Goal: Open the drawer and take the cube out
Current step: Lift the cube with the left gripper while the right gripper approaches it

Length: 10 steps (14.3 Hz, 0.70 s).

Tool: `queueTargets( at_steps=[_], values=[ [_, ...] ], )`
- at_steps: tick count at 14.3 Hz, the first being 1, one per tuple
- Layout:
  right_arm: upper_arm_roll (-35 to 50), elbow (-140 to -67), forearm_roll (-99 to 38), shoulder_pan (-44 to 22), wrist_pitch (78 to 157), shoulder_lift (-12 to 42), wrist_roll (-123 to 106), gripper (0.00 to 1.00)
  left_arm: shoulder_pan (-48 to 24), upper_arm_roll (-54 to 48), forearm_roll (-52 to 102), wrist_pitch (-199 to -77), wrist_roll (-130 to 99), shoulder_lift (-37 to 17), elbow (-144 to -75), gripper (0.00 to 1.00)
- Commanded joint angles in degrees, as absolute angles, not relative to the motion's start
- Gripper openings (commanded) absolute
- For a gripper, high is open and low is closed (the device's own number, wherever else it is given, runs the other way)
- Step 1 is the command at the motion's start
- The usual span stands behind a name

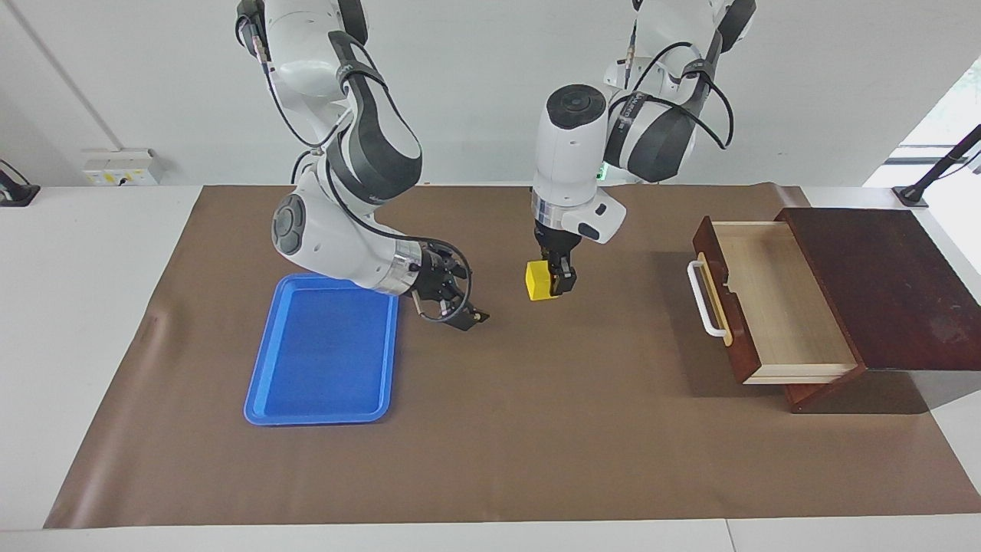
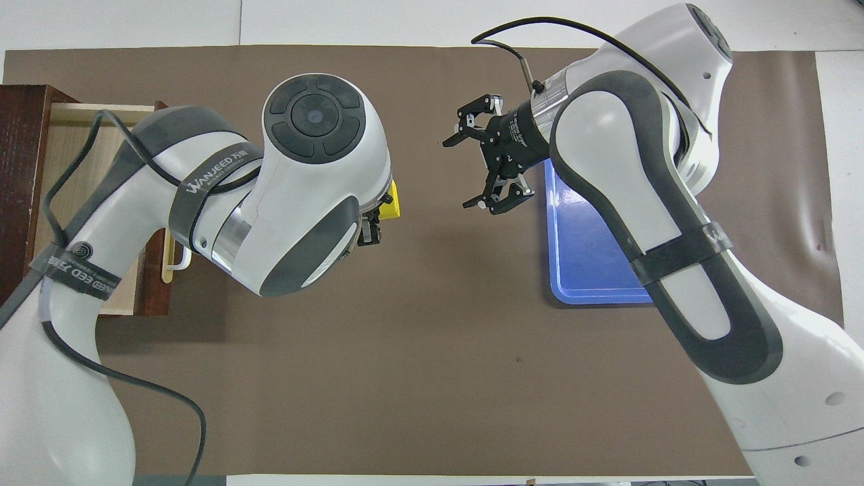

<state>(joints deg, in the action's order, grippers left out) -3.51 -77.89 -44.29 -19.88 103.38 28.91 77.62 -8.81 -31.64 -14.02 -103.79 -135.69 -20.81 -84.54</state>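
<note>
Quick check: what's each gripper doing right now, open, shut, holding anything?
Left gripper: shut on the yellow cube, up over the brown mat.
Right gripper: open, empty, beside the blue tray.

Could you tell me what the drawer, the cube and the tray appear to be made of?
Drawer: wood, going by the grain; dark glossy reddish-brown front, pale unfinished-looking inside, white bar handle of unclear material. Cube: probably plastic or painted wood; even, matte yellow. Tray: likely moulded plastic; smooth blue with rounded rim.
</note>
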Motion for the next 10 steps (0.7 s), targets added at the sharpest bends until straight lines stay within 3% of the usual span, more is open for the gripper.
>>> queueTargets(
  at_steps=[1, 10],
  values=[
    [-3.5, -74.4, -45.2, -21.5, 103.1, 30.9, 80.7, 0.99, -9.0, -31.6, -15.0, -104.8, -136.8, -20.8, -84.7, 0.0],
    [-3.5, -75.3, -45.1, -26.3, 105.7, 30.6, 86.0, 0.99, -8.8, -31.6, -14.9, -104.7, -136.9, -20.8, -84.7, 0.0]
  ],
)
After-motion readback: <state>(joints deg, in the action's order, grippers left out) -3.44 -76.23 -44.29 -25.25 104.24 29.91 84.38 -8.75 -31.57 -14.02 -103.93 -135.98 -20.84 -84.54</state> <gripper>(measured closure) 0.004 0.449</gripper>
